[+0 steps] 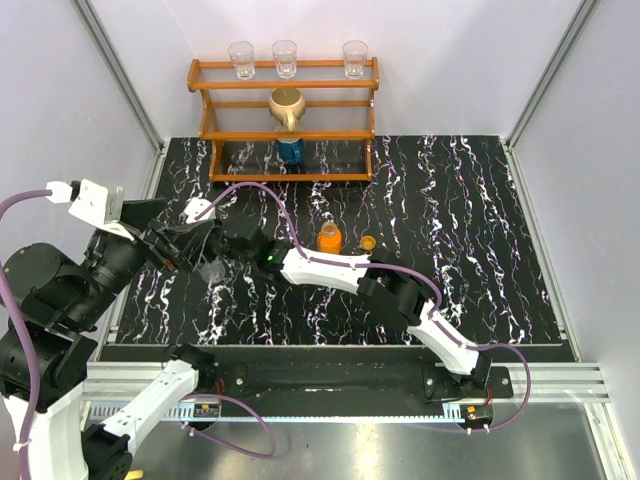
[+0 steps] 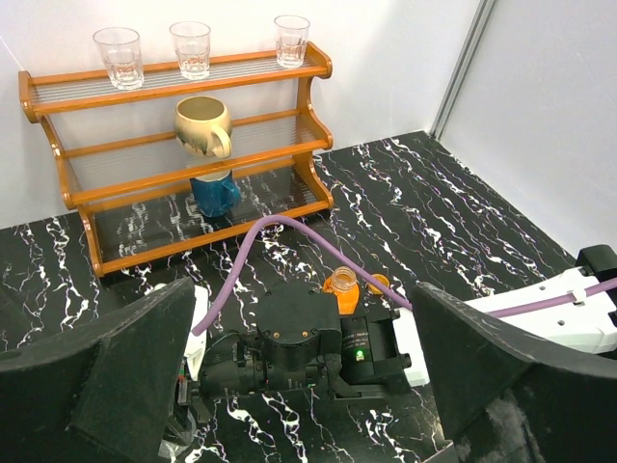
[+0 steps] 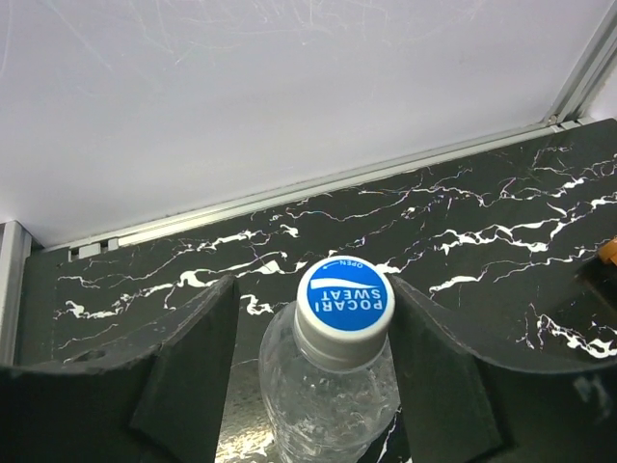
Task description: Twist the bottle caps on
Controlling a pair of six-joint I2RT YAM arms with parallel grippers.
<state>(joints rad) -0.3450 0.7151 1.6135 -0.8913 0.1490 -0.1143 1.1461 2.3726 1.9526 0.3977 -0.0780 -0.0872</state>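
blue cap [image 3: 344,302], white lettering, atop clear bottle [image 3: 328,400]

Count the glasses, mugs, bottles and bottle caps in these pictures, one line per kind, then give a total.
Glasses: 3
Mugs: 2
Bottles: 2
Bottle caps: 2
Total: 9
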